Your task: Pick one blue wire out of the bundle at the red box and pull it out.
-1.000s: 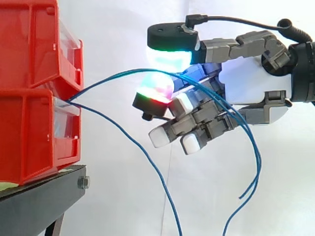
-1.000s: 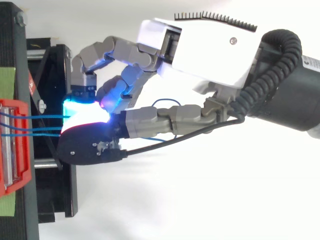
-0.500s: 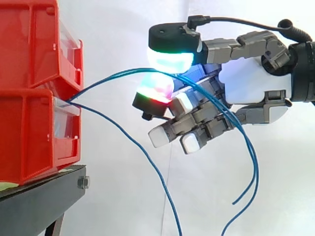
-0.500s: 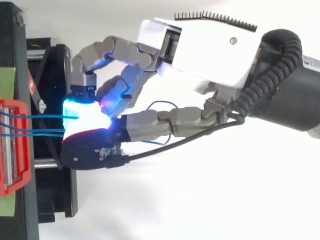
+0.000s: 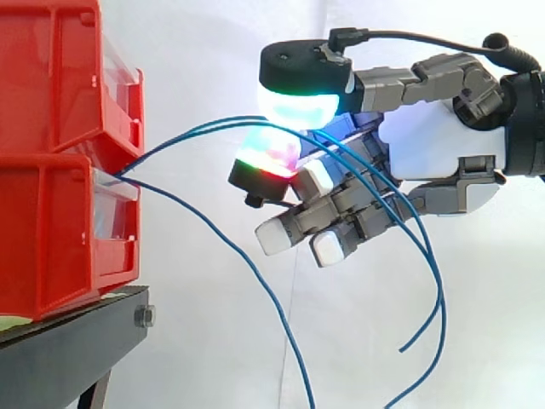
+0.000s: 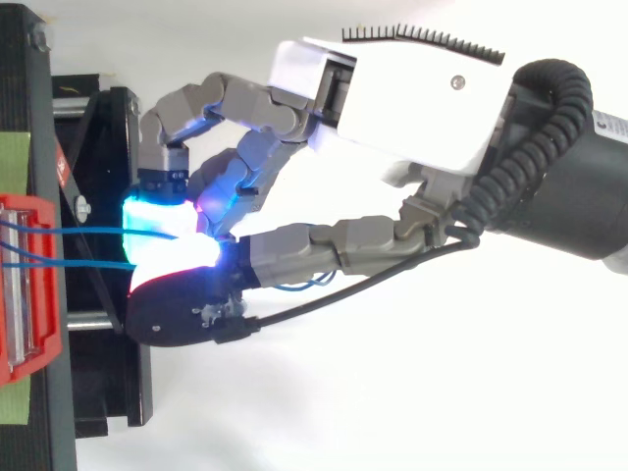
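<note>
Two blue wires [image 5: 196,132] arch out of the gap between the stacked red boxes [image 5: 51,230] and run to my hand [image 5: 434,141]. They pass between the cyan-green glowing thumb pad [image 5: 298,98] and a red-green glowing finger pad [image 5: 268,153], which close on them. Their free ends hang down below the hand. A third blue wire [image 5: 230,247] droops from the same gap toward the bottom edge, apart from the hand. From above, the hand [image 6: 392,98] curls just right of the red box [image 6: 49,334], with blue wires [image 6: 88,233] stretched between them.
The red boxes stand on a black stand [image 5: 68,349] at the left; its frame [image 6: 20,98] runs along the left edge in the top view. A white curtain is behind, with open space below and right of the hand.
The free ends of the two held wires have swung left a little. In the top view the thumb has shifted slightly toward the bottom edge. The boxes have not moved.
</note>
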You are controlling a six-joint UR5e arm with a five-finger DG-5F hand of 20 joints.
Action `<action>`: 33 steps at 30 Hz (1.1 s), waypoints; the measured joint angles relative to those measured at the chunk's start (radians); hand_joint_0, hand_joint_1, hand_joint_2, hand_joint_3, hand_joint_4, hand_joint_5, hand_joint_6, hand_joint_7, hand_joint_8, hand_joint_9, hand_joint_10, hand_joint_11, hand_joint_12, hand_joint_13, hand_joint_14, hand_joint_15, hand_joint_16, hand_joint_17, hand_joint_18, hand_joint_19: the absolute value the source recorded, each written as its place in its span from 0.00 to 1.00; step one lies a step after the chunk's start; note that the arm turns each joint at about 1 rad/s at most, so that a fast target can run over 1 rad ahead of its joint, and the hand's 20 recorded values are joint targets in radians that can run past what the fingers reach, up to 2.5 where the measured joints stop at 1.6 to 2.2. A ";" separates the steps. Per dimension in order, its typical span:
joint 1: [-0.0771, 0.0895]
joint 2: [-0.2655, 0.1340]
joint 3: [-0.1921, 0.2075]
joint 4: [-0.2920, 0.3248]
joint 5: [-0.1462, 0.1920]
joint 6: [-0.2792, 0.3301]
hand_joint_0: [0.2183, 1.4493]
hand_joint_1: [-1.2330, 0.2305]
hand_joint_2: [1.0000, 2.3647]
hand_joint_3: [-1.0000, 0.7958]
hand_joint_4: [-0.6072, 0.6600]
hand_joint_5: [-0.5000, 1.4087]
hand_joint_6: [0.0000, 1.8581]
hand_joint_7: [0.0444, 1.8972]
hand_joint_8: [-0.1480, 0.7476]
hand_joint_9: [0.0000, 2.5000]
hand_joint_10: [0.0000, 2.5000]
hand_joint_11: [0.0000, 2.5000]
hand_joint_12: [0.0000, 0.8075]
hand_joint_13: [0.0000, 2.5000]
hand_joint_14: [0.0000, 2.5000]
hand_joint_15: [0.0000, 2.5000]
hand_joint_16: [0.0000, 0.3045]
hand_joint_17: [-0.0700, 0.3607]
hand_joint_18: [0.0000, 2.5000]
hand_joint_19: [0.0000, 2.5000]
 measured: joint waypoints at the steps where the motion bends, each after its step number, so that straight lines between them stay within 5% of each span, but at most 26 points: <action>1: 0.000 0.000 0.000 0.000 0.000 0.000 0.34 0.26 0.02 0.46 0.70 0.15 0.47 0.57 0.62 0.36 0.01 0.34 0.60 0.30 0.01 0.17 0.20 0.49 0.34 0.23; 14: 0.001 0.000 0.000 0.000 0.000 0.001 0.34 0.21 0.00 0.28 0.73 0.14 0.47 0.54 0.61 0.31 0.01 0.34 0.60 0.28 0.01 0.17 0.21 0.49 0.33 0.22; 22: 0.001 0.001 0.000 0.000 0.000 0.001 0.24 0.42 0.00 0.28 0.72 0.16 0.45 0.54 0.66 0.38 0.01 0.33 0.63 0.31 0.01 0.17 0.22 0.52 0.36 0.23; 33: 0.001 0.000 0.000 0.000 0.000 0.002 0.30 0.41 0.01 0.38 0.72 0.17 0.46 0.59 0.66 0.41 0.01 0.33 0.62 0.33 0.01 0.18 0.21 0.50 0.36 0.24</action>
